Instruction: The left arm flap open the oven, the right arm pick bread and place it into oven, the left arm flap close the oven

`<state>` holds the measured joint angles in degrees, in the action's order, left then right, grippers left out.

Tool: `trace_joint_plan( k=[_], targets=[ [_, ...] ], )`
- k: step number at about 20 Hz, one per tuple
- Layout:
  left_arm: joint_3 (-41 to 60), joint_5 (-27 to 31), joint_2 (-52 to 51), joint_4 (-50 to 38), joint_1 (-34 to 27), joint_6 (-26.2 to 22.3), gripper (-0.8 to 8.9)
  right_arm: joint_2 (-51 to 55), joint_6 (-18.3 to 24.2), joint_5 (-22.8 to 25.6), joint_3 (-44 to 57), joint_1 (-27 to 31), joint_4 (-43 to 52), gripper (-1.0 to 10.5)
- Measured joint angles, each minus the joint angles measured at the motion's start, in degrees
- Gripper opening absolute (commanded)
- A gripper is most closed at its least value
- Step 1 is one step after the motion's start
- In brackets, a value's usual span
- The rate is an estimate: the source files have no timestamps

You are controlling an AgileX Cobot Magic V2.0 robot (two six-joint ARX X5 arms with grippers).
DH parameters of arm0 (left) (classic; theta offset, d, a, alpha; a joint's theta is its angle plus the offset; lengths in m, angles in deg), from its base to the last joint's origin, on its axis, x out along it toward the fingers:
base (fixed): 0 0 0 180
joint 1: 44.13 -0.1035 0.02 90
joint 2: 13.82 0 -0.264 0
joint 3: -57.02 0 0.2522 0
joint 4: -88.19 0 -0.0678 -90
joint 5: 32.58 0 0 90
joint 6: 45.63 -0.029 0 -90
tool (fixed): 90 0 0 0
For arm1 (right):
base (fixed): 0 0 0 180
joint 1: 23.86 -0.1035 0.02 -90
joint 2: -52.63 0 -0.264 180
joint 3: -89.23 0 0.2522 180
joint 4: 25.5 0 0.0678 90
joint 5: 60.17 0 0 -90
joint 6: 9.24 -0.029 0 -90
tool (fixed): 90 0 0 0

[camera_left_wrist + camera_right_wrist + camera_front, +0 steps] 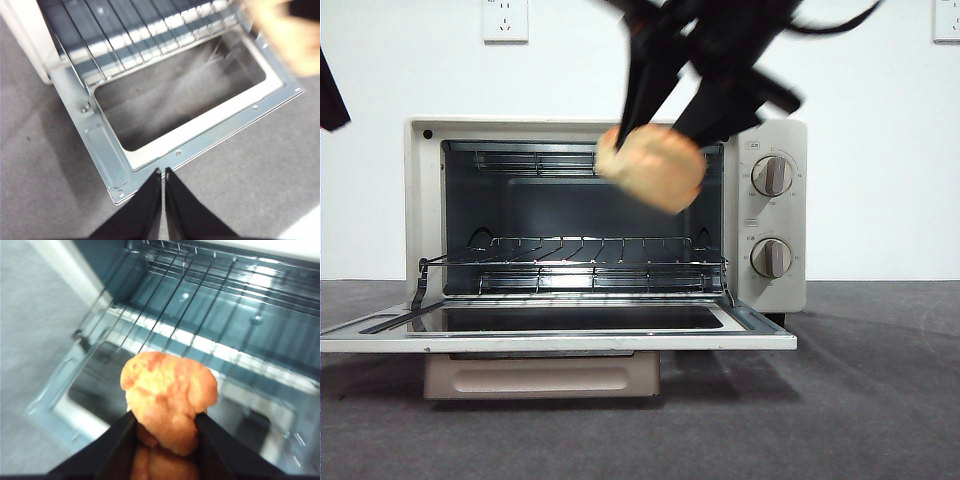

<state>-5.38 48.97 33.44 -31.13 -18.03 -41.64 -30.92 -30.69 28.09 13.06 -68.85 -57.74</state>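
So the oven [605, 215] door is already flapped all the way down, lying flat out over the grey table, which means the first bit looks done. Right now we're in the middle part: the right gripper [165, 432] has its two black jaws clamped on the bread [167, 397], pinching the upper part of the loaf with the rest hanging down past the tips. From the front you can see the bread [650, 167] up in the air, hanging in front of the upper right part of the oven's opening, well above the wire rack [590, 262] and not touching anything but the jaws. It's a bit blurry there, so I'd guess it's on the move. It isn't on the rack yet, so the drop-off and the let-go remain, then shutting the door. The left gripper [163, 187] is up in the air at the far left, about level with the oven's top, jaws pressed together with nothing between them, sitting above the door's rim rather than on it as far as I can tell. Seems well placed for the close-up flap later.
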Motion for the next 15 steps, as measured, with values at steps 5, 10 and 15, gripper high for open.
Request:
trace_joint_plan(
  k=[5,10,15],
  targets=[
    [0.0,0.0,-3.13,0.22,0.0,0.0,0.16,-11.67,-1.05,2.1,-8.09,-0.02,3.72,1.5],
    [0.0,0.0,-3.52,0.72,0.0,0.0,0.16,-16.85,-3.43,5.9,-11.04,0.0,8.81,1.5],
    [0.0,0.0,-3.67,0.92,0.0,-0.02,0.16,-19.21,-4.98,10.62,-11.06,0.0,11.47,1.5]
  ],
)
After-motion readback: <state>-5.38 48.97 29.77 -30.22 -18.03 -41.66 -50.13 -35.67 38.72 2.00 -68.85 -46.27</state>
